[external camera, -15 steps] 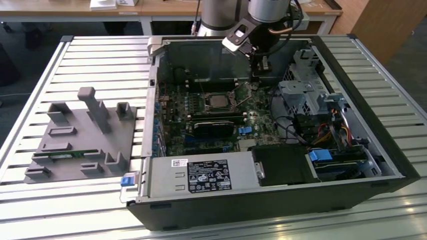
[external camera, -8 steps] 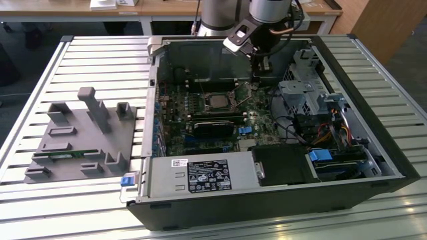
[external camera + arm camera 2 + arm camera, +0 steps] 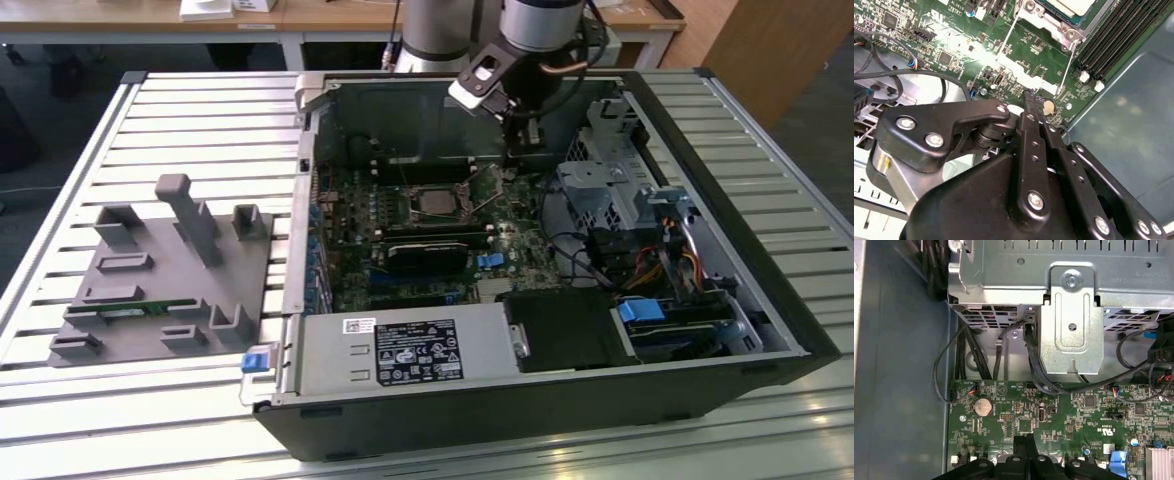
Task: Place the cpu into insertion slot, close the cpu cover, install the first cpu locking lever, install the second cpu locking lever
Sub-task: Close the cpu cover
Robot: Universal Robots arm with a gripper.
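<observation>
Exterior view, one cpu (image 3: 437, 203), one end effector (image 3: 518, 152)

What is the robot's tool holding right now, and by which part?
Nothing, it seems. The tool is shut with nothing between its fingers, its tip down by the green circuit board.

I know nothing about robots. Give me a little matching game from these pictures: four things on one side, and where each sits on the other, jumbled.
Things:
1 cpu
2 hand
3 grey holder block
4 coin battery

Places:
A on the slatted table, outside the case
B silver disc near a corner of the green board
C silver-grey square in the middle of that board
D black, reaching down inside the case

Pairs: 1-C, 2-D, 3-A, 4-B
</observation>
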